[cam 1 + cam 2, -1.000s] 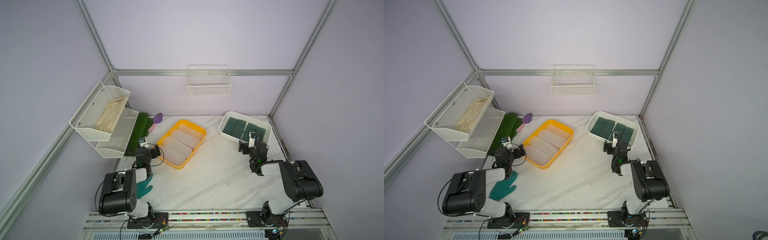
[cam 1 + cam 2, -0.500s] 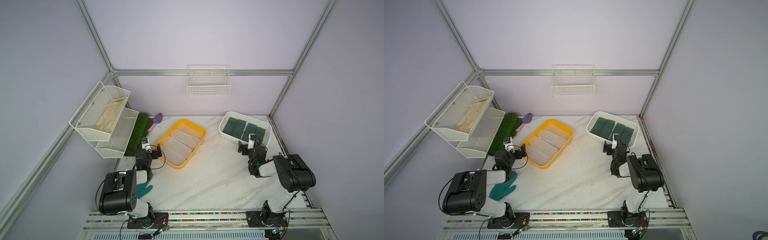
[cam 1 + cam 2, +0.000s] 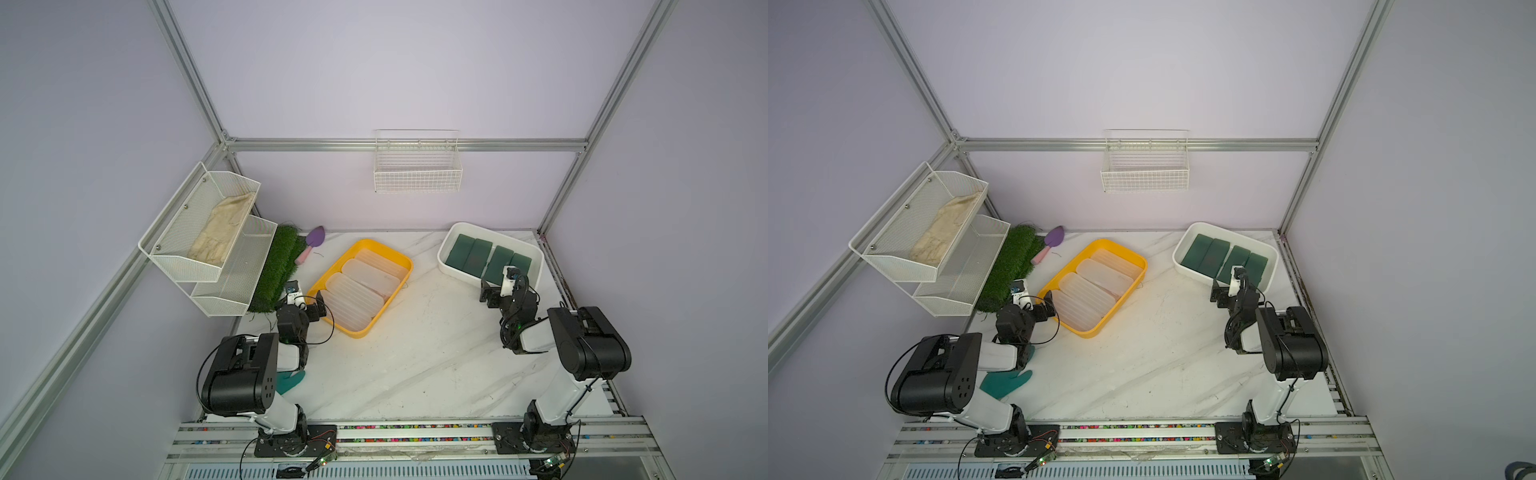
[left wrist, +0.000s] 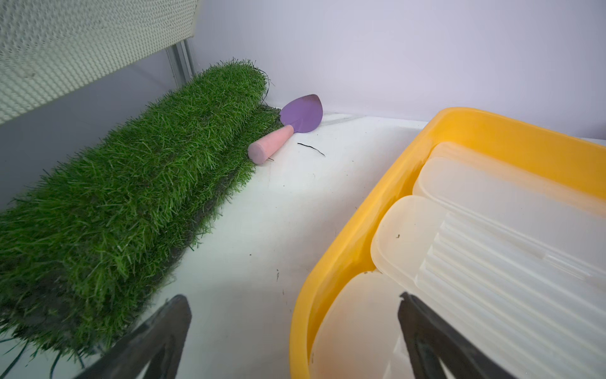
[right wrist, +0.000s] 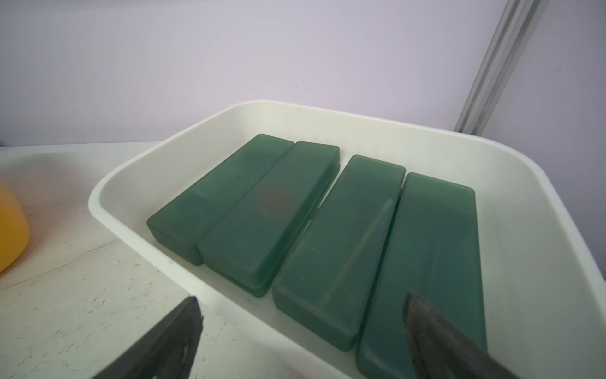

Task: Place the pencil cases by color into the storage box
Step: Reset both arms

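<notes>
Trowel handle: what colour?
Pink. The trowel handle shows best in the left wrist view; its blade is purple.

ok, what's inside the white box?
Four dark green pencil cases lie side by side in the white box. The floor under them is covered, and their contents are unclear.

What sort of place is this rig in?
Probably a robot lab test cell, not a real home or shop: aluminium frame with blank walls, left arm and right arm mounted on a rail, and staged props like the turf and yellow bin.
</notes>
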You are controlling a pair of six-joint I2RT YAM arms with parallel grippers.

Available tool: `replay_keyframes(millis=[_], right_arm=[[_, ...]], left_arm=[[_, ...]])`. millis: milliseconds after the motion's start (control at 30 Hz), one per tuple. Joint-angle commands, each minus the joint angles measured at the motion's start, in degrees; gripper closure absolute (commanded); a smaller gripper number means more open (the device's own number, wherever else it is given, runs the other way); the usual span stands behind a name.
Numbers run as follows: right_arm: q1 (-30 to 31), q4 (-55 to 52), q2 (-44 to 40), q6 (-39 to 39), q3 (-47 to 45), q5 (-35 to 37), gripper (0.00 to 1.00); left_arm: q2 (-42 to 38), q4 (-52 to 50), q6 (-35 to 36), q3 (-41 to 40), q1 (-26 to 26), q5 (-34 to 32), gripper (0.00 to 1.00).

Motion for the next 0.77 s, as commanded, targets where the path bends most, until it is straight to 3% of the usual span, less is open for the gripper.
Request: replay_keyframes(millis=[0, 733], right_arm=[[-0.12, -1.78, 0.48, 1.20, -0.13, -0.55, 0.03], [-0.12, -2.56, 0.27, 1.30, 0.05, -0.15, 0.03]], left_arm=[[0.02, -0.27, 1.30, 1.82, -0.14, -1.73, 0.00], [-0.03, -0.90, 2.09, 2.18, -0.88, -2.43, 0.00]])
